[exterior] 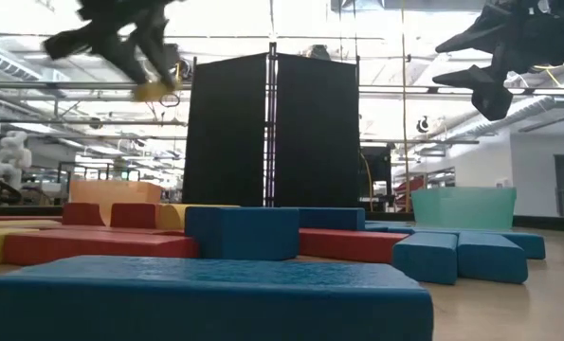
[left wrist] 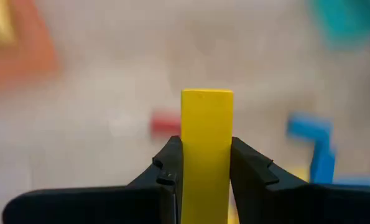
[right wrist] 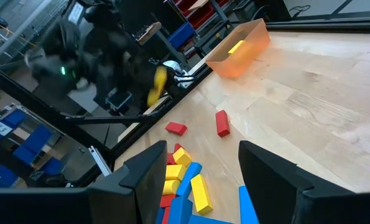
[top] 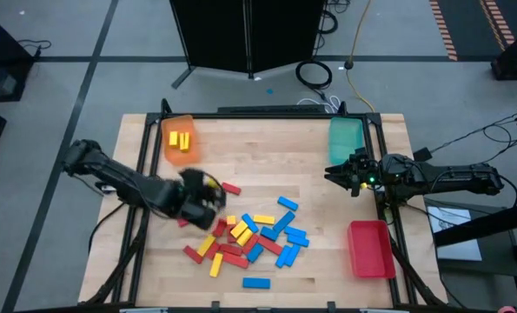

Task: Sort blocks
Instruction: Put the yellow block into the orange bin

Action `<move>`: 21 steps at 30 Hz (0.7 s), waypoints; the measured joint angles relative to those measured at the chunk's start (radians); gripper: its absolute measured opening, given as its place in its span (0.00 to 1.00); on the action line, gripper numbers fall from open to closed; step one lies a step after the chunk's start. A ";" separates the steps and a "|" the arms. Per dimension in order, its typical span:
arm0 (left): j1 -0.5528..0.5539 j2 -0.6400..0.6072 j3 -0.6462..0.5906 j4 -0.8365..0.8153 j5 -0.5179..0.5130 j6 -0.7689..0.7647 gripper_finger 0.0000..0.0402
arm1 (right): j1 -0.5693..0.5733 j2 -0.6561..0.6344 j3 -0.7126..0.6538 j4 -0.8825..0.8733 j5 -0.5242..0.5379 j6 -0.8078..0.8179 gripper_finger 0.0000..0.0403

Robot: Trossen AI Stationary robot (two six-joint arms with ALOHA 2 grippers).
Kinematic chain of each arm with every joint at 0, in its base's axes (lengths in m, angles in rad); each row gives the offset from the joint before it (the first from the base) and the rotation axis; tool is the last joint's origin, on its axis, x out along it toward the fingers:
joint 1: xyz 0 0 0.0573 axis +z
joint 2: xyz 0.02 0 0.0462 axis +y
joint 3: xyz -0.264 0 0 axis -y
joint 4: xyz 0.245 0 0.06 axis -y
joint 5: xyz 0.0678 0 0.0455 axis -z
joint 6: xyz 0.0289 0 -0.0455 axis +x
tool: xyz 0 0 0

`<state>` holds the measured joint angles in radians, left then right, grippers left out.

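Red, yellow and blue blocks (top: 251, 236) lie in a loose heap on the near middle of the table. My left gripper (top: 204, 193) hangs above the heap's left edge, shut on a yellow block (left wrist: 206, 134), well clear of the table in the low view (exterior: 154, 90). The right wrist view shows that block (right wrist: 158, 84) blurred. My right gripper (top: 338, 176) is open and hovers near the teal tray (top: 347, 136), touching nothing. The orange tray (top: 180, 139) holds two yellow blocks (top: 181, 139). My left gripper pinches the yellow block between its two fingers (left wrist: 170, 167), one on each long side (left wrist: 188, 155). The fingers lie along the block, whose free end (left wrist: 206, 99) sticks out beyond the fingertips. The block is lifted clear of the table.
A red tray (top: 369, 248) sits at the table's near right. A single red block (top: 231, 188) lies just right of the left gripper, and a blue one (top: 256, 283) lies near the front edge. A black frame (top: 267, 113) rims the table. Bare wood shows between the orange and teal trays.
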<state>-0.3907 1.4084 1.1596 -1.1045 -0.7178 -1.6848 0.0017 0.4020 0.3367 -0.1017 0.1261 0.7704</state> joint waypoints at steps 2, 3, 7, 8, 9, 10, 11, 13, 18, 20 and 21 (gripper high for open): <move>0.042 -0.041 0.034 -0.094 -0.120 0.012 0.20 | 0.000 0.000 0.000 0.000 0.000 0.000 0.48; 0.065 -0.061 0.047 -0.132 -0.164 0.026 0.20 | 0.000 0.000 0.000 0.000 0.000 -0.003 0.48; 0.188 -0.115 0.087 -0.253 -0.270 0.114 0.20 | 0.000 0.000 0.000 0.000 0.000 -0.004 0.48; 0.220 -0.126 0.093 -0.271 -0.285 0.145 0.20 | 0.000 0.000 0.000 0.000 0.000 -0.004 0.48; 0.255 -0.135 0.097 -0.285 -0.295 0.178 0.20 | 0.000 0.000 0.000 0.000 0.000 -0.004 0.48; 0.291 -0.140 0.098 -0.298 -0.300 0.204 0.20 | 0.000 0.000 0.000 0.000 0.000 -0.004 0.48; 0.330 -0.145 0.099 -0.310 -0.299 0.227 0.20 | 0.000 0.000 0.000 0.000 0.000 -0.004 0.48; 0.411 -0.148 0.099 -0.345 -0.282 0.252 0.20 | 0.000 0.000 0.000 0.000 0.000 -0.003 0.48; 0.599 -0.147 0.099 -0.359 -0.210 0.393 0.20 | 0.000 0.000 0.000 0.000 0.000 -0.003 0.48; 0.667 -0.145 0.099 -0.315 -0.188 0.488 0.20 | 0.000 0.000 0.000 0.002 0.000 -0.004 0.48; 0.701 -0.144 0.098 -0.286 -0.175 0.539 0.20 | 0.000 0.000 0.000 0.002 0.000 -0.004 0.48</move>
<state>0.3099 1.2641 1.2580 -1.3906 -0.8931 -1.1462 0.0017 0.4023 0.3367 -0.1001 0.1265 0.7666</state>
